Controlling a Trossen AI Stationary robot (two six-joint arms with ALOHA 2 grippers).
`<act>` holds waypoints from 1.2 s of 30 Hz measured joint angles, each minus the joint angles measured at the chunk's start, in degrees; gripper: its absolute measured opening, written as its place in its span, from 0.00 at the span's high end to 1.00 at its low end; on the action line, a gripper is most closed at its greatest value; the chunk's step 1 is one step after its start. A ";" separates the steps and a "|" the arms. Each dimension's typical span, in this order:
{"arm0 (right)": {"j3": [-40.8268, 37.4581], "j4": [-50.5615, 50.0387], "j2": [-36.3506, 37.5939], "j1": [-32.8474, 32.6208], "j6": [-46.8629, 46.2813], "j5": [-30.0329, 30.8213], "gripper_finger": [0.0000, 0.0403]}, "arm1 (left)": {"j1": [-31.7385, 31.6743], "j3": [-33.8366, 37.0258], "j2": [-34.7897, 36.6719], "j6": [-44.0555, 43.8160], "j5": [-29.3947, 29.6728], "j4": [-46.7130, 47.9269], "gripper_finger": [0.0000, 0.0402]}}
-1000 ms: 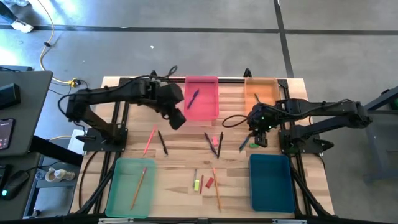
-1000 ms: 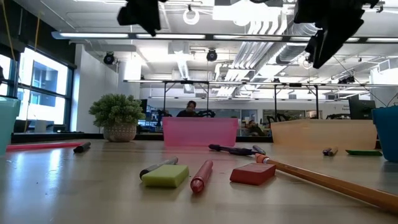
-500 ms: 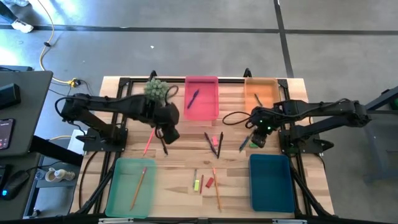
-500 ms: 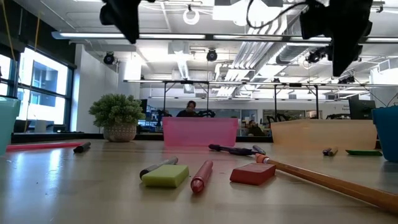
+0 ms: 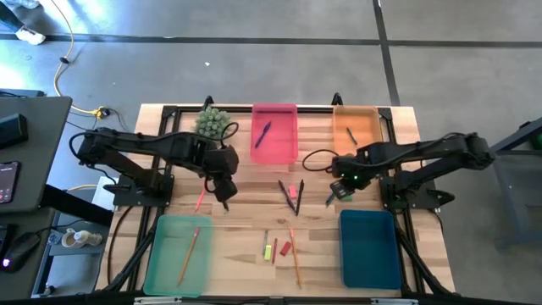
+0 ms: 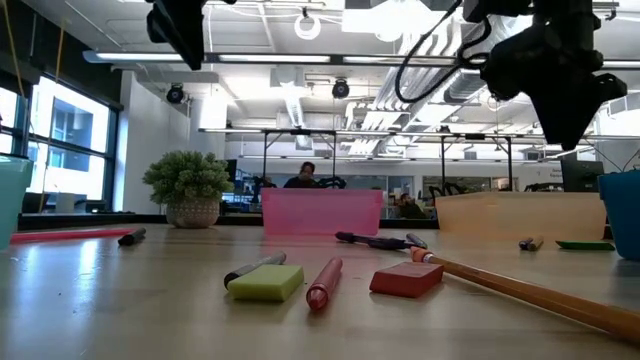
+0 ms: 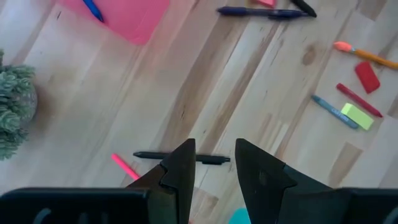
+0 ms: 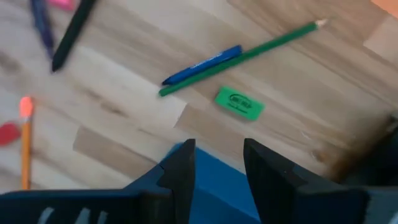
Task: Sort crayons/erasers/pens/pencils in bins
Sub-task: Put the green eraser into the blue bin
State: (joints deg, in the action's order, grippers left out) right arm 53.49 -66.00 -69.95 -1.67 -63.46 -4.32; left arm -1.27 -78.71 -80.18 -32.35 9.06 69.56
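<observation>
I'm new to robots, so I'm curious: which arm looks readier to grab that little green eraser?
The right one, probably. The right gripper hangs open near the green eraser, while the left gripper is across the table over a black pen.

A pale wooden plank table [image 5: 246, 182] stands on a grey concrete floor [image 5: 254, 68] crossed by dark seams, with a yellow cable [image 5: 58, 63] trailing near a dark desk [image 5: 25, 148] at one side. A small potted plant [image 6: 188, 187] sits at the table's far edge. Beyond it stretches an open workshop hall: white ceiling with exposed pipes and ducts [image 6: 420, 95], round hanging lamps [image 6: 307, 25], and bright strip lighting. Tall windows [image 6: 60, 140] admit daylight on one side. A person [image 6: 306, 175] sits in the distance behind a black metal frame [image 6: 390, 135].
</observation>
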 joint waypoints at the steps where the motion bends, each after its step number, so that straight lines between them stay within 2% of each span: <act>1: 0.00 -0.36 -0.35 -0.01 -0.98 0.25 0.68 | 0.08 0.01 0.20 0.05 0.00 0.01 0.75; 12: 0.00 -1.06 -5.41 0.07 -6.98 0.17 0.68 | 0.65 -0.01 1.48 1.66 0.59 0.00 0.75; 19: 0.00 -0.36 -9.49 -1.64 -0.57 0.40 0.66 | 0.62 -0.01 1.48 2.64 0.59 -0.01 0.75; 24: 0.00 1.64 -11.84 -2.02 2.27 0.44 0.57 | 0.62 -0.01 1.48 3.64 0.59 -0.02 0.75; 29: 0.02 4.98 -14.15 -2.04 13.16 2.86 0.47 | 0.62 -0.01 1.48 3.60 0.59 -0.02 0.75; 36: 0.02 5.03 -17.35 -0.57 24.21 -0.18 0.45 | 0.62 -0.01 1.48 3.42 0.57 -0.02 0.75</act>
State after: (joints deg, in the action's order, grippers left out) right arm 53.52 -60.97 -87.30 -2.24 -39.25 -4.51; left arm -0.64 -78.72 -78.70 -28.93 9.63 69.54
